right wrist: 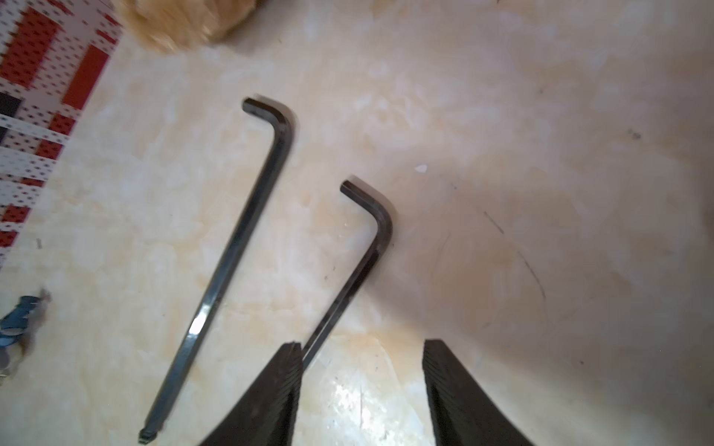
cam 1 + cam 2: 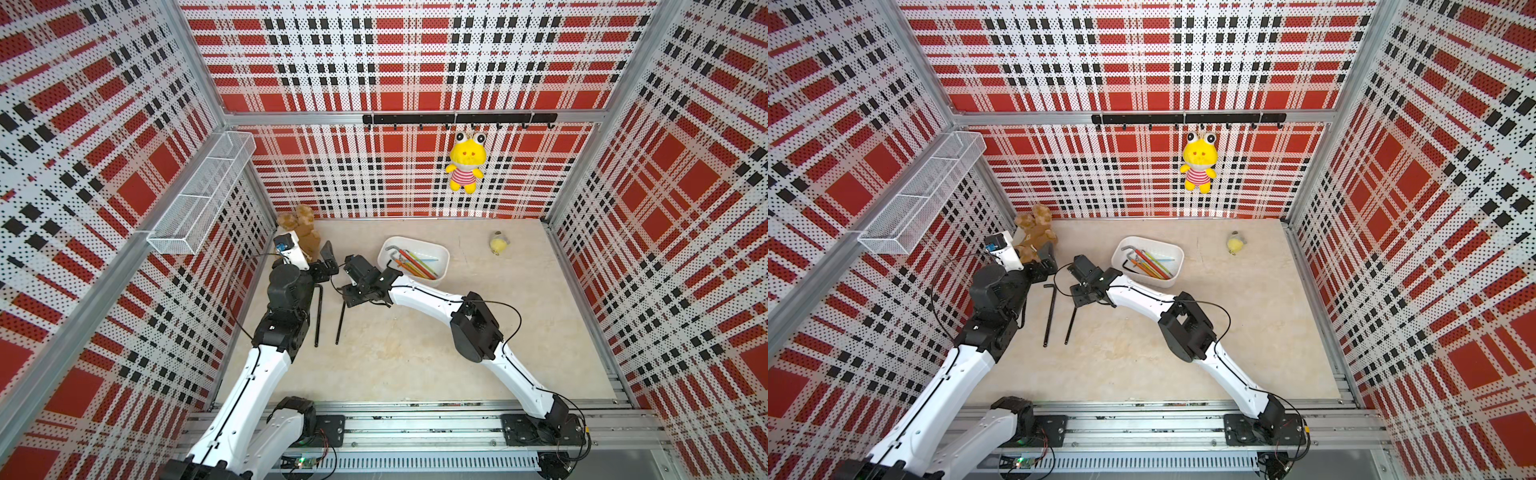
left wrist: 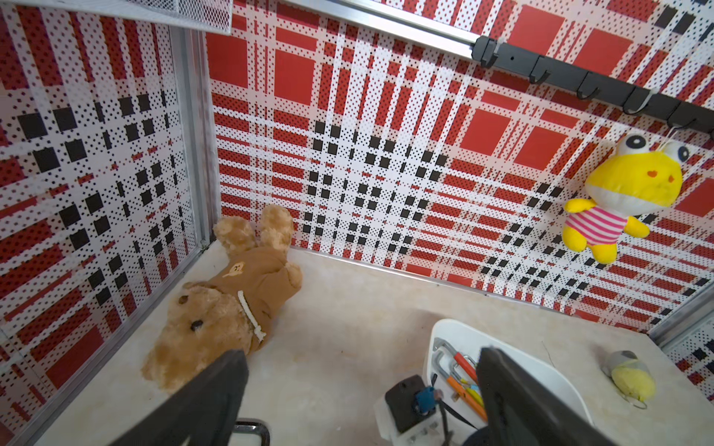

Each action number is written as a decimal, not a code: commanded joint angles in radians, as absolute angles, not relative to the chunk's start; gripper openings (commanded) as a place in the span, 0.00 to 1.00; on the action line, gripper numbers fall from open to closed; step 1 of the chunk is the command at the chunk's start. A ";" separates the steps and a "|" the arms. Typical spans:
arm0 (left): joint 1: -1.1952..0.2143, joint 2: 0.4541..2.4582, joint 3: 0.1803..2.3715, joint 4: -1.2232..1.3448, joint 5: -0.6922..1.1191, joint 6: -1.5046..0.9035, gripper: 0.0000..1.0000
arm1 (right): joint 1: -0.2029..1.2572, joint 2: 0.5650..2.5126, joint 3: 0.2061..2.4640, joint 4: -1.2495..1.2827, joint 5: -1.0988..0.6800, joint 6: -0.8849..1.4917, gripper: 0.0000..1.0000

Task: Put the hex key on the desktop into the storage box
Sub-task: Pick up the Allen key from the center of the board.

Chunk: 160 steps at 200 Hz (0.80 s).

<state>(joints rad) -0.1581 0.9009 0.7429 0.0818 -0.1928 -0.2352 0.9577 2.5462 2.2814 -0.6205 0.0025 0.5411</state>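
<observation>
Both left fingers (image 3: 208, 401) and right fingers (image 1: 266, 397) stand open, shorter hex key (image 1: 359, 278) just beside a right one.

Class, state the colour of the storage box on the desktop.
White, plain and glossy. The storage box shows best in a top view.

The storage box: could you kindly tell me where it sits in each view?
Top view: storage box near centre.
Top view: storage box near centre too.
Left wrist: storage box between teddy bear and small yellow plush.
Right wrist: not in it.
Shared landmark: teddy bear, in all four.
</observation>
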 commanded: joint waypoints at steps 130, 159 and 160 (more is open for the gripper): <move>-0.104 0.656 0.640 0.207 -0.263 -0.341 0.99 | 1.054 2.688 2.414 -0.733 0.072 0.612 0.63; -0.079 0.625 0.693 0.143 -0.288 -0.334 0.99 | 1.070 2.709 2.449 -0.769 0.096 0.624 0.63; -0.079 0.625 0.695 0.141 -0.288 -0.333 0.99 | 1.071 2.709 2.449 -0.771 0.097 0.624 0.63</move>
<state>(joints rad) -0.1001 0.6426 0.6415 0.1856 -0.2413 -0.3267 1.0557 2.6598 2.4145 -0.7094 0.0708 0.6033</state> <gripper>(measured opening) 0.993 0.630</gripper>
